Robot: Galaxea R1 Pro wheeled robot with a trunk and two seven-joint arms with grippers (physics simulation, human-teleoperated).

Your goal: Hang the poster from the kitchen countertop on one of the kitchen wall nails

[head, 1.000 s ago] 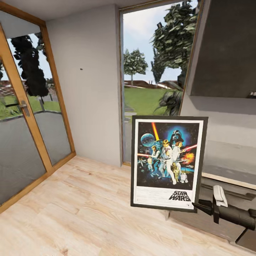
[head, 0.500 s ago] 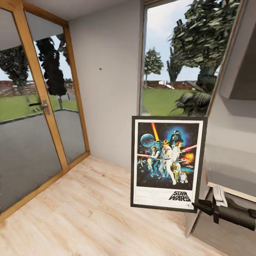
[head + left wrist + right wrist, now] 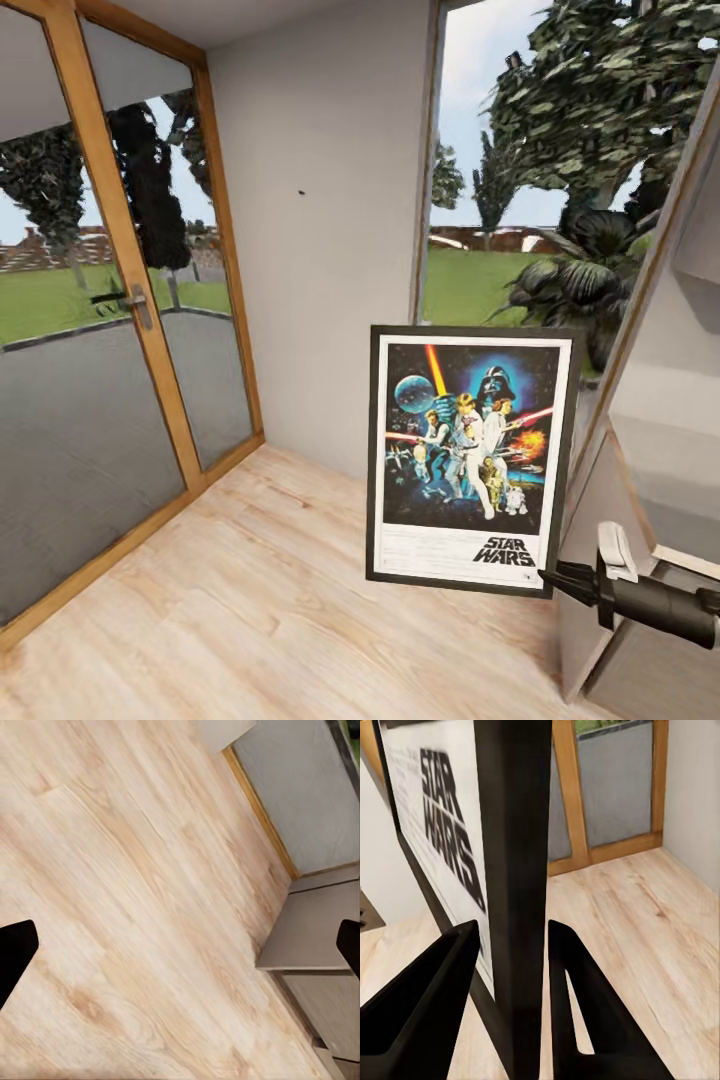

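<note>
A pale, matt wood-grain floor is seen; the poster is framed in smooth black, and the door in glass and varnished wood.

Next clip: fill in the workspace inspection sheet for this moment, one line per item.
Surface: light wood floor; a bit of worktop in sight at the right.
Job's things: poster upright, carried off the floor; a small dark nail on the grey wall.
Clutter: nothing seen.
Grippers: right claw pinches the poster's lower right frame edge; left claw open over the floor.
Cables: nothing seen.
Surroundings: wood-framed glass door, window onto lawn and trees.
</note>
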